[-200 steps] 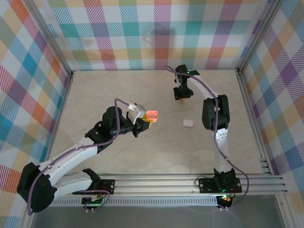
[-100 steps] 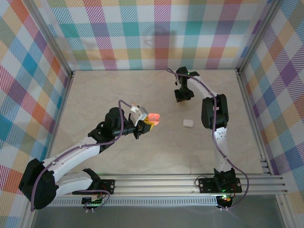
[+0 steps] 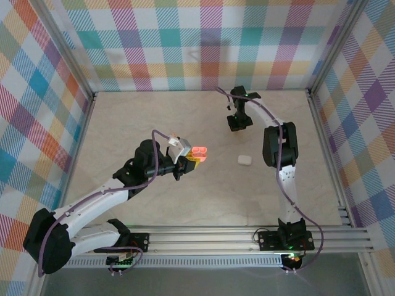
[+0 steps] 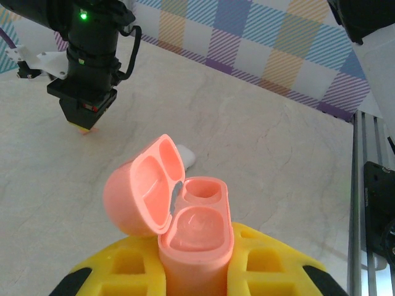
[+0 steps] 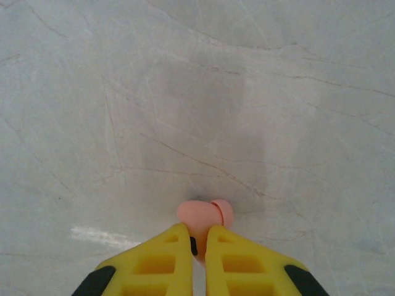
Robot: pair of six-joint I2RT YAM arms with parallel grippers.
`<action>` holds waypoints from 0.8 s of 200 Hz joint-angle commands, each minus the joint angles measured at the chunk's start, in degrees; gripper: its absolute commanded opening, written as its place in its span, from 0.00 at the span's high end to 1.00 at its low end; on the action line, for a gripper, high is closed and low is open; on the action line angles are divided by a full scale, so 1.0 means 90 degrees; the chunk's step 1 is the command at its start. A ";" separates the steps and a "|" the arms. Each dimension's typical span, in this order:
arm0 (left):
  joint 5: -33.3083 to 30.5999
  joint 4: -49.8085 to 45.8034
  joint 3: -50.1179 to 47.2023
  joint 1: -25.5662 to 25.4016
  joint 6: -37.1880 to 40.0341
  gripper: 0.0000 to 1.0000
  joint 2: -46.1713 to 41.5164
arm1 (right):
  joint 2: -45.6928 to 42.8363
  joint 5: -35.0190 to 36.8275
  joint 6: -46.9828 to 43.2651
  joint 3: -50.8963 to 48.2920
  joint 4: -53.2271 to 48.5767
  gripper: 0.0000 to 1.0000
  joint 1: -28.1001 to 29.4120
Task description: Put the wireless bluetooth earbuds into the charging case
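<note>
grips an open salmon-pink plastic charging case point(image 4: 195, 229) upright in the left gripper point(image 4: 196, 268), lid hinged to the left, over the pale marbled table point(image 3: 154, 117). pinches a tiny salmon-pink plastic earbud point(image 5: 207, 213) in the clenched right gripper point(image 5: 197, 243), down at the tabletop, beyond a white pebble-like case point(image 3: 244, 160).

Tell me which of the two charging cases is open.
The salmon-pink case in the left gripper, its lid flipped back; the white case on the table is closed.

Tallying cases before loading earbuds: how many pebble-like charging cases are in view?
2. A salmon-pink plastic case, lid open, held in the left gripper; a white plastic case lies on the beige table to its right. Others may be hidden.
</note>
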 commanded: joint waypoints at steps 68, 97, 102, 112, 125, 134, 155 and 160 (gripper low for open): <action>-0.0034 0.0124 -0.0231 -0.0060 -0.0316 1.00 -0.0707 | -0.1857 -0.2654 0.0565 -0.2157 0.1026 0.93 0.0033; -0.0072 0.0090 -0.0301 -0.0060 -0.0412 1.00 -0.0893 | -0.2231 -0.4322 0.1502 -0.3266 0.2113 0.92 0.0038; -0.0067 0.0077 -0.0309 -0.0067 -0.0433 1.00 -0.0927 | -0.2258 -0.4585 0.1677 -0.3447 0.2306 0.92 0.0035; -0.0067 0.0036 -0.0315 -0.0068 -0.0447 1.00 -0.0973 | -0.2310 -0.4943 0.1994 -0.3801 0.2662 0.92 0.0047; -0.0073 -0.0001 -0.0335 -0.0075 -0.0468 1.00 -0.1035 | -0.2361 -0.5285 0.2281 -0.4249 0.3122 0.92 0.0066; -0.0073 -0.0007 -0.0349 -0.0079 -0.0473 1.00 -0.1071 | -0.2383 -0.5419 0.2378 -0.4500 0.3323 0.92 0.0084; -0.0091 -0.0013 -0.0396 -0.0080 -0.0497 1.00 -0.1118 | -0.2381 -0.5502 0.2409 -0.4811 0.3408 0.92 0.0086; -0.0091 -0.0013 -0.0398 -0.0081 -0.0496 1.00 -0.1124 | -0.2373 -0.5485 0.2372 -0.4837 0.3383 0.92 0.0090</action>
